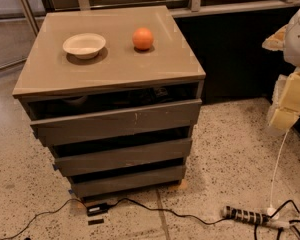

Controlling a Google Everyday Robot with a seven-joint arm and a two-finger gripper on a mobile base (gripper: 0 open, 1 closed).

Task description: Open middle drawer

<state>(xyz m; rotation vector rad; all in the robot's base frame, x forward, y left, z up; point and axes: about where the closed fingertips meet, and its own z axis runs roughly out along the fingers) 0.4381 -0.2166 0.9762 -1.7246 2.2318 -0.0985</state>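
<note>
The grey-brown cabinet (110, 69) stands on the floor left of centre with three stacked handleless drawer fronts. The middle drawer (124, 156) is the mid-sized front, with a dark gap above it. Above it is the larger top front (115, 121) with a small white scratch. Below it is the narrowest bottom front (127, 180). My gripper (286, 106), white and pale yellow, hangs at the right edge of the view. It is well to the right of the cabinet, higher than the top front, and touches nothing.
A white bowl (84, 45) and an orange (143, 38) sit on the cabinet top. A power strip (245, 215) and black and white cables lie on the speckled floor in front and to the right. A dark wall panel stands behind.
</note>
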